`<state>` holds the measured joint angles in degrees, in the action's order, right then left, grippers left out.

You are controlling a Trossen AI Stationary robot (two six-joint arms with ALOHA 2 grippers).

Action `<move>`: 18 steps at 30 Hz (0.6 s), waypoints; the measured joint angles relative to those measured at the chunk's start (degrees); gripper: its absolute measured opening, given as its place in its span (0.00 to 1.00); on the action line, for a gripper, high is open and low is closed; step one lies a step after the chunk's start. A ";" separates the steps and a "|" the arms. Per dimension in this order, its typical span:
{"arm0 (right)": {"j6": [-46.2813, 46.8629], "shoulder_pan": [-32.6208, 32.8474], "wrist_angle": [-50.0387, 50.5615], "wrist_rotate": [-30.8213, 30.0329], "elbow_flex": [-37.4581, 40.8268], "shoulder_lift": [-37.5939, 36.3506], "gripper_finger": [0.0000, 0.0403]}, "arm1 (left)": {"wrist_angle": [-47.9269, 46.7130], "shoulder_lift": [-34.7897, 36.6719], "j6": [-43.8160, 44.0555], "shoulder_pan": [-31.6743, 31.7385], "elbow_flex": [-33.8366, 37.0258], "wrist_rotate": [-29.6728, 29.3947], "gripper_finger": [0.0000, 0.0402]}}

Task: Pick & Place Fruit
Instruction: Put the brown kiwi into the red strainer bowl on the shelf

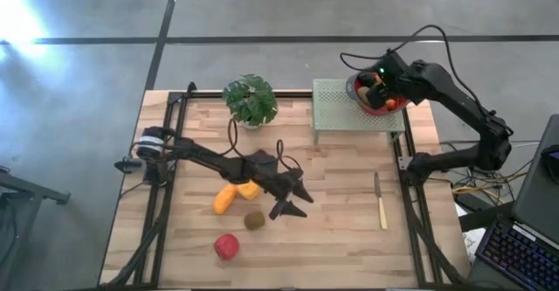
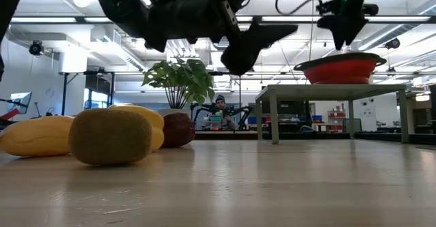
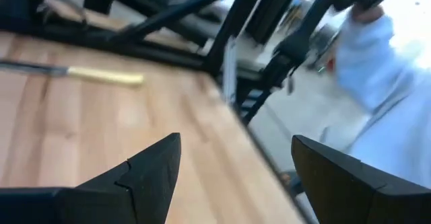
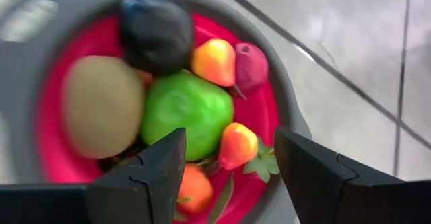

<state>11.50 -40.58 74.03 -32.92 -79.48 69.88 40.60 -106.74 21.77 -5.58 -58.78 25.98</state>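
**Fruit at the front edge, both tools empty**

A brown fruit (image 2: 109,136) lies nearest, with yellow fruits (image 1: 236,194) behind. The left tool (image 1: 293,199) is held spread above them. The right tool (image 4: 229,167) is spread over the red bowl (image 1: 377,107) near the far right corner.

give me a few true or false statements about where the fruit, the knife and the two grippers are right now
1. The right gripper hangs open over the red bowl. True.
2. The red bowl is empty. False: it holds several fruits, among them a green fruit.
3. The knife lies on the table between the left gripper and the table's right edge. True.
4. The left gripper is shut on the brown fruit. False: it is open and empty, with the brown fruit on the table beside it.
5. The red fruit sits on the green stand. False: it lies on the table near the front edge.
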 joint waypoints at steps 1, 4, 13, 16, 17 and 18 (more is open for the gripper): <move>-0.14 1.20 -0.29 0.00 0.00 -0.79 0.55 | -1.65 0.14 -1.08 -0.31 0.00 -0.98 0.71; -0.05 5.71 -1.69 0.33 0.00 -2.99 0.54 | -8.60 1.27 -4.95 -1.42 -0.07 -6.00 0.71; 6.15 23.59 -3.05 0.52 0.50 -7.26 0.48 | -39.11 9.69 -12.26 -8.78 -3.16 -26.01 0.71; 9.09 30.01 -3.03 0.46 0.99 -7.83 0.46 | -45.42 12.70 -11.53 -12.94 -3.29 -31.27 0.71; 9.98 32.14 -3.09 0.19 1.11 -7.95 0.45 | -47.38 13.68 -10.95 -14.54 -3.30 -33.31 0.71; 11.03 34.25 -3.07 0.10 1.30 -7.99 0.45 | -49.02 14.66 -10.09 -16.05 -3.30 -35.17 0.71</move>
<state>22.53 -6.34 70.96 -32.82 -78.19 61.89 -8.42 -92.08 11.67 -21.64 -62.08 -9.19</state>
